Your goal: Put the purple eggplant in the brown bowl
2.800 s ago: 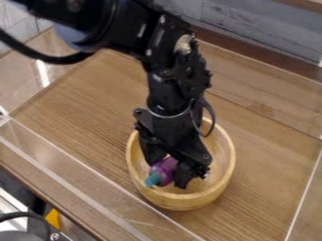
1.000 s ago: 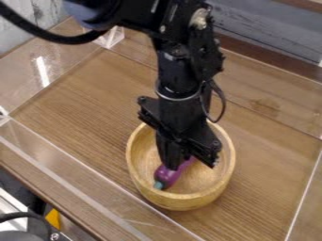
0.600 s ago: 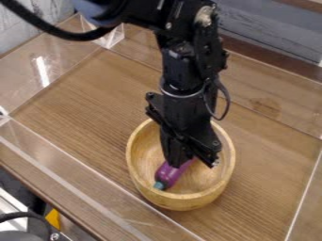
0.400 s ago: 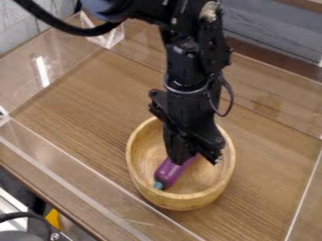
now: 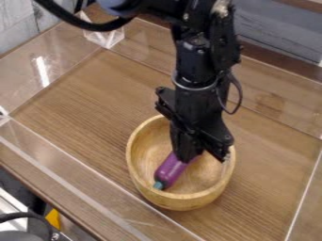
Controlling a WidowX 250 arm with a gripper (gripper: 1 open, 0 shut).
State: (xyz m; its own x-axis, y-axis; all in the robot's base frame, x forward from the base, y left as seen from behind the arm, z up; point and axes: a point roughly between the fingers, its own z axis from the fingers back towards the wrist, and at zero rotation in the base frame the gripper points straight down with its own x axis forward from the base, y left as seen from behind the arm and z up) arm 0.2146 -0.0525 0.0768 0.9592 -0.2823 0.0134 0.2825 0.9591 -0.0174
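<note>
So the purple eggplant [image 5: 171,170] is lying in the brown bowl [image 5: 134,168], teal stem end toward the bowl's near rim. The end effector [image 5: 189,152] is right over the bowl, closed. Bowl's sitting on the wooden desk [image 5: 75,118], btw.

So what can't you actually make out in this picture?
- The far inside of the brown bowl: camera view, hidden behind the robot's black hand.
- The underside of the purple eggplant: camera view, turned away from us.
- The rest of the robot's arm: camera view, cut off by the top edge.
- The black object in the lower left corner: camera view, cut off by the picture's edge.
</note>
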